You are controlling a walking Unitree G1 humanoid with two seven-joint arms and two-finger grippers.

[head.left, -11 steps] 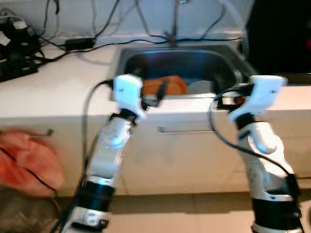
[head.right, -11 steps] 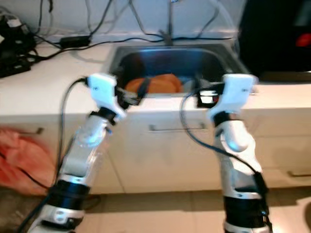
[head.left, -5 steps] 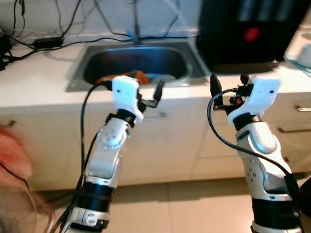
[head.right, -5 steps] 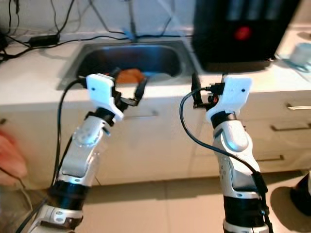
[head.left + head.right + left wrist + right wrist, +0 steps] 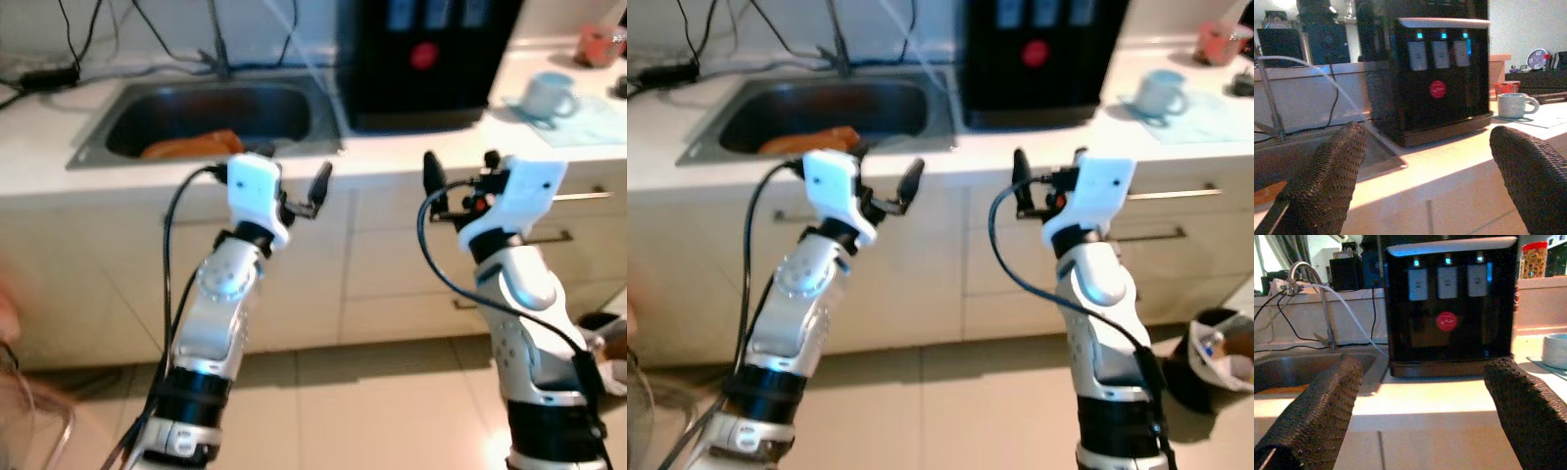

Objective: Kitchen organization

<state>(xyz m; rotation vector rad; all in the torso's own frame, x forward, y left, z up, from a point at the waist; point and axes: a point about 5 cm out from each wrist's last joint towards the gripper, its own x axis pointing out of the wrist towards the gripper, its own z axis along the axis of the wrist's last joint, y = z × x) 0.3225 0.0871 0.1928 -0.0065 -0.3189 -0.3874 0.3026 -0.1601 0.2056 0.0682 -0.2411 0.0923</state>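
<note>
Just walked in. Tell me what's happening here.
The robot stands facing a kitchen counter with both arms raised and nothing in hand. The left gripper and right gripper are open and hang in front of the cabinet fronts, short of the counter edge. On the counter are a steel sink with something orange in it, a black water dispenser and a white mug on a mat. Nothing is being handled yet.
</note>
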